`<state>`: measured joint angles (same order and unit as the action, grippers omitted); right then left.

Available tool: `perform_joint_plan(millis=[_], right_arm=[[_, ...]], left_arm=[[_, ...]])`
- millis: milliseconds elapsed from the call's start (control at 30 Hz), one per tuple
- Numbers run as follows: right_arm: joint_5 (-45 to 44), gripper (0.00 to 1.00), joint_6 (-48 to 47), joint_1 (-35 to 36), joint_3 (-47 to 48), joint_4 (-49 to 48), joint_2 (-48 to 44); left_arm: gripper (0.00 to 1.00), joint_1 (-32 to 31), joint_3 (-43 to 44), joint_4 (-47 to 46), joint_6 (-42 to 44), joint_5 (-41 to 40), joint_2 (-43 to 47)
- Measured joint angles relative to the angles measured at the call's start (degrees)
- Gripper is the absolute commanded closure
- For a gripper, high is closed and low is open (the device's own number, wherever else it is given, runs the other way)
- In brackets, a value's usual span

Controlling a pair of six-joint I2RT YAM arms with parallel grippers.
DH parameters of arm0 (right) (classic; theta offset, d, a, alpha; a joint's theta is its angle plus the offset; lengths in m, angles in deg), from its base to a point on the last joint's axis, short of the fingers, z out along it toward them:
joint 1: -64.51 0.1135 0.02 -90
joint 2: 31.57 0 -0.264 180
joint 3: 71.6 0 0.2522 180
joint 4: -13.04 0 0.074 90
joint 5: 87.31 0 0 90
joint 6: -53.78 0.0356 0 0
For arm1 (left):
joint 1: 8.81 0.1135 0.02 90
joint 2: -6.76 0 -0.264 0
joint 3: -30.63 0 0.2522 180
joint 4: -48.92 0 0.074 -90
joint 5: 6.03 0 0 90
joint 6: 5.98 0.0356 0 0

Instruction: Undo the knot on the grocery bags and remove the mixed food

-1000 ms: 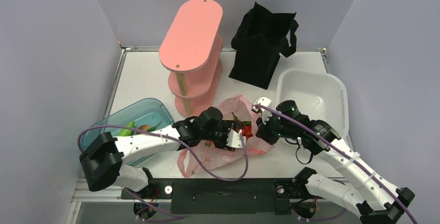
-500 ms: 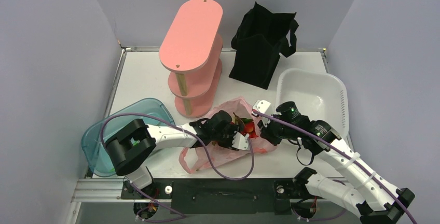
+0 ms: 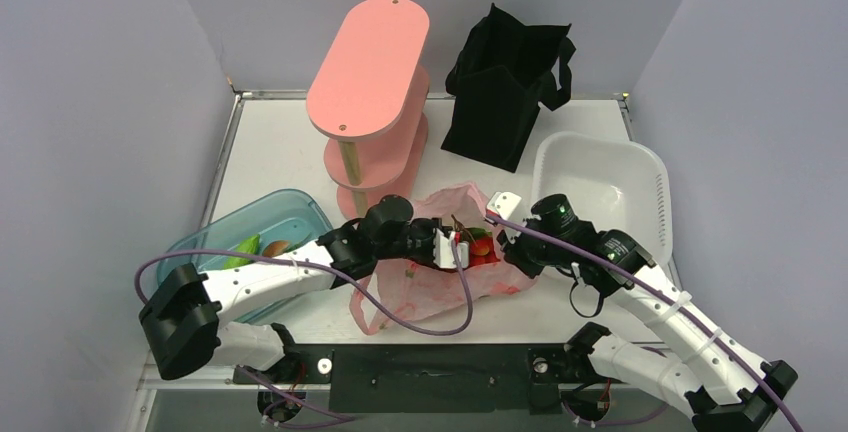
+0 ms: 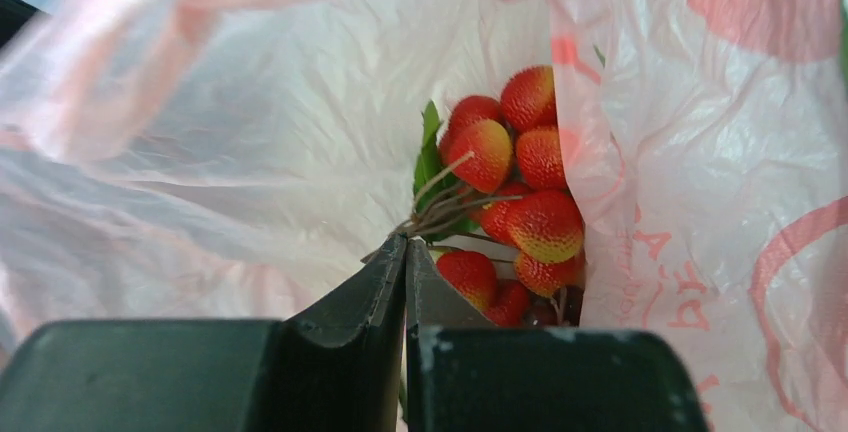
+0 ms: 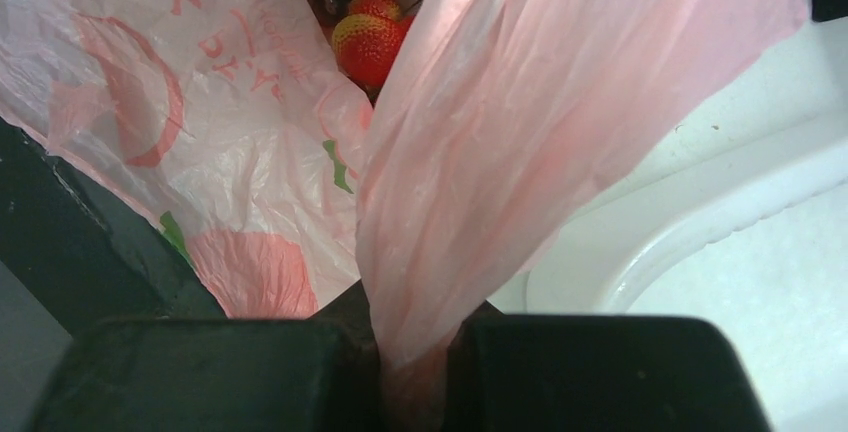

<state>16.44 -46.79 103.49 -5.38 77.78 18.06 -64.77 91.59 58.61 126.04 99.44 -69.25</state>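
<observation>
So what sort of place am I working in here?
Probably a robot test cell, not a kitchen: plain walls box in a white table, with staged props such as a pink tiered stand, a white basin and the pink bag.

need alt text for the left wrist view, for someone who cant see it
The left claw, shut, sits inside the pink bag with its tips at the brown stems of a bunch of red and yellow fruits. A green leaf shows beside the fruits, and translucent plastic with red print fills the rest.
</observation>
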Motion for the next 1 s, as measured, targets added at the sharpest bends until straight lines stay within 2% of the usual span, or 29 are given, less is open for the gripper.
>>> perform_joint_plan(millis=[33, 100, 133, 200, 433, 800, 867, 900, 933, 1000], right_arm=[[-0.09, 1.0, -0.15, 0.0, 0.0, 0.0, 0.09], [-0.09, 1.0, -0.26, -0.02, 0.0, -0.11, 0.2], [-0.07, 1.0, -0.31, -0.02, 0.0, -0.26, 0.2], [-0.04, 1.0, -0.28, -0.02, 0.0, -0.59, 0.2], [0.79, 1.0, 1.07, -1.14, 0.0, -1.4, 0.17], [2.05, 1.0, 1.75, -1.9, 0.0, -1.62, 0.07], [2.12, 1.0, 1.86, -1.95, 0.0, -1.62, -0.04], [2.12, 1.0, 1.86, -1.95, 0.0, -1.62, -0.11], [2.14, 1.0, 1.84, -1.99, 0.0, -1.6, -0.11], [2.14, 1.0, 1.84, -2.23, 0.0, -1.6, -0.11]], left_arm=[[1.0, 0.04, 0.22, 0.11, -0.17, 0.22, 0.98], [0.81, 0.09, 1.57, 2.01, -0.26, 0.72, 1.64], [0.67, 0.09, 2.27, 2.75, -0.17, 0.85, 1.49], [0.61, 0.02, 3.98, 4.81, -0.72, 0.85, 0.35], [0.52, -0.17, 5.03, 5.51, -2.29, -2.03, -8.46], [0.46, 0.59, 7.58, 0.72, 2.01, -8.07, -24.63], [0.51, 0.59, 8.46, 0.35, 2.54, -9.16, -25.88], [0.65, 0.61, 8.5, 0.31, 2.82, -9.57, -25.94], [0.83, 0.63, 8.5, 0.31, 3.15, -9.84, -25.94], [0.99, 0.68, 8.41, 0.44, 3.54, -10.1, -25.79]])
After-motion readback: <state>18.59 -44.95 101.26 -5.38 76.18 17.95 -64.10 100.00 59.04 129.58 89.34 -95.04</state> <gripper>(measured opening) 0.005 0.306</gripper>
